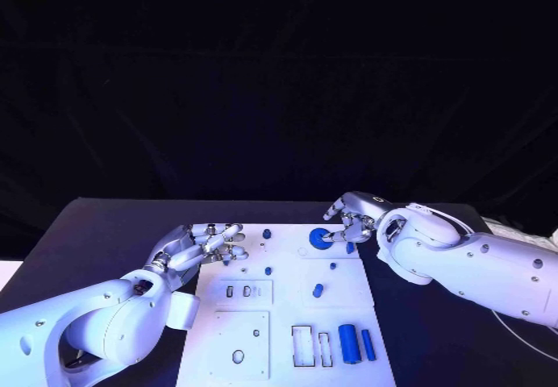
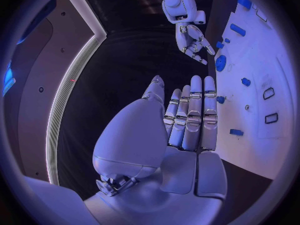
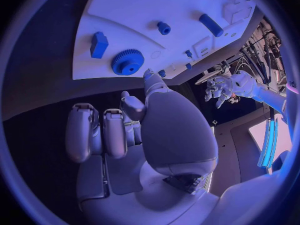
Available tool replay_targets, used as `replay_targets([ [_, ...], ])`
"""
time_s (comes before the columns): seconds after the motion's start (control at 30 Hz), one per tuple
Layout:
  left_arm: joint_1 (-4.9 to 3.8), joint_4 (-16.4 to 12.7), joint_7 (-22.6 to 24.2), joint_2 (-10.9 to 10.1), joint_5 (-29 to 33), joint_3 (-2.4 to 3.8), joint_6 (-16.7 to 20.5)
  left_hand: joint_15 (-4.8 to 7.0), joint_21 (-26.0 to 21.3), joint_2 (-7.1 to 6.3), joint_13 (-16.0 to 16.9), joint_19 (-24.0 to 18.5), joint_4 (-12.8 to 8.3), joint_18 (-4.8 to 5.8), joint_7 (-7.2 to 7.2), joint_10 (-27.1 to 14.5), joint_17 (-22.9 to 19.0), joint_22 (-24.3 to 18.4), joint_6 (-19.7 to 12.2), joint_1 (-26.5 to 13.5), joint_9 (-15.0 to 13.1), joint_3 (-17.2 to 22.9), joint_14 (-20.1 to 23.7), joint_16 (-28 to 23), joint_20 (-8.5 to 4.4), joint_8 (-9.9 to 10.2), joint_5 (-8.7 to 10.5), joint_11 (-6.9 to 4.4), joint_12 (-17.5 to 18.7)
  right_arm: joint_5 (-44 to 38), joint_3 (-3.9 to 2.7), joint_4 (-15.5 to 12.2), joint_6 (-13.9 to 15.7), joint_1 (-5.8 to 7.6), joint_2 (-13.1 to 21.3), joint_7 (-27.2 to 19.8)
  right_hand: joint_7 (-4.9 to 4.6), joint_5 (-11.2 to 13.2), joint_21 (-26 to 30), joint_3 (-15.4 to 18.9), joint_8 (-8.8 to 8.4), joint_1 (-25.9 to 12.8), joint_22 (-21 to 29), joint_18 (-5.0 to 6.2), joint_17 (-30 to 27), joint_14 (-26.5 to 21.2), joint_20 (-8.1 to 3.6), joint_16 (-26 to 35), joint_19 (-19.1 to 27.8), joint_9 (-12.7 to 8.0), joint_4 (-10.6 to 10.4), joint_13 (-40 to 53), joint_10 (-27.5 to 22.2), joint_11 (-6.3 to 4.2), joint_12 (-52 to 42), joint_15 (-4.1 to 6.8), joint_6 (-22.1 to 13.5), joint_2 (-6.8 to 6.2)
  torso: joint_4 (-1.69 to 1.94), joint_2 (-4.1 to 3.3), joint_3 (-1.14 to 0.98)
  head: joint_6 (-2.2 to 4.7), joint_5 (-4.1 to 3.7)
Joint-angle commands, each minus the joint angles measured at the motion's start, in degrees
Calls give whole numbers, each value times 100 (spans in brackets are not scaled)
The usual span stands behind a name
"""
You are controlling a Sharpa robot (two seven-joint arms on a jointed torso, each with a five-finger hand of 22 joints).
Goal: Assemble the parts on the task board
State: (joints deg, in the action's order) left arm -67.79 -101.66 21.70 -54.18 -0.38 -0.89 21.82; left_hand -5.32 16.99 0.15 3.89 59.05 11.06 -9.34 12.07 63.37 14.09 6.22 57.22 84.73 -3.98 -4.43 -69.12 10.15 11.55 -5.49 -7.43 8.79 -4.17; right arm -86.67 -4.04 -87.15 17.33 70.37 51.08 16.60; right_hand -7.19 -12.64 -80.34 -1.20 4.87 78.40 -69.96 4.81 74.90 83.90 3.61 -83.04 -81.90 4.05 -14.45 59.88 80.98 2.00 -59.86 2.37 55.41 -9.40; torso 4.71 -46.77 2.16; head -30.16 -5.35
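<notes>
Gear (image 1: pixel 318 238) beside right hand (image 1: pixel 349 219); cylinder (image 1: pixel 349 343) near task board (image 1: pixel 285 322) front edge.

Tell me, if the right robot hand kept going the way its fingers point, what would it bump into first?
Probably the blue gear. The right robot hand points toward it at the far end of the board, fingertips just short of it. How high the fingers hang above the board is unclear.
</notes>
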Motion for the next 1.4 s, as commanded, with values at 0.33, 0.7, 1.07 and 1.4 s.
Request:
replay_targets([
  [0.33, -7, 24, 25, 33, 27, 1, -151, -17, -34, 43, 2, -18, -6, -111, 32, -20, 7, -9, -11, -21, 4, -20, 38, -32, 13, 26, 5, 8, 18, -151, 0, 158, -382, -50, -158, 226, -34, -89, -155, 36, 114, 217, -274, -136, 598, 445, 41, -233, -93, 16, -175, 1036, 88, 37, -886, -45, 50, 130, 7, 1, -3, -10, -9],
  [0.7, -6, 48, 13, 46, 28, 0, -164, -17, -34, 43, 2, -18, -6, -111, 32, -20, 7, -9, -11, -21, 4, -20, 38, -32, 13, 26, 5, 8, 18, -332, 3, 334, -333, -115, -370, 205, -29, -117, -269, 20, 165, 234, -486, -174, 781, 474, 45, -334, -171, 15, -147, 1574, 270, 36, -1413, -47, 113, 235, 7, 6, 3, -38, 6],
  [1.07, -5, 50, -5, 51, 28, 0, -181, -17, -34, 43, 2, -18, -6, -111, 32, -20, 7, -9, -11, -21, 4, -20, 38, -32, 13, 26, 5, 8, 18, -373, 6, 416, -394, -120, -438, 240, -30, -146, -320, -35, 193, 315, -580, -191, 864, 487, 49, -379, -201, 14, -75, 1707, 294, 36, -1517, -50, 156, 335, 4, 4, 3, -38, -1],
  [1.4, -5, 54, -18, 50, 28, 0, -196, -18, -37, 47, 2, -19, -11, -112, 31, -21, 11, -12, -9, -20, 2, -23, 39, -37, 15, 28, 4, 8, 18, -468, 13, 511, -607, -136, -494, 299, -31, 38, -354, -124, 214, 383, -641, -201, 928, 496, 54, -413, -216, 10, 4, 1833, 326, 38, -1617, -55, 199, 396, 15, 7, 5, -74, 0],
])
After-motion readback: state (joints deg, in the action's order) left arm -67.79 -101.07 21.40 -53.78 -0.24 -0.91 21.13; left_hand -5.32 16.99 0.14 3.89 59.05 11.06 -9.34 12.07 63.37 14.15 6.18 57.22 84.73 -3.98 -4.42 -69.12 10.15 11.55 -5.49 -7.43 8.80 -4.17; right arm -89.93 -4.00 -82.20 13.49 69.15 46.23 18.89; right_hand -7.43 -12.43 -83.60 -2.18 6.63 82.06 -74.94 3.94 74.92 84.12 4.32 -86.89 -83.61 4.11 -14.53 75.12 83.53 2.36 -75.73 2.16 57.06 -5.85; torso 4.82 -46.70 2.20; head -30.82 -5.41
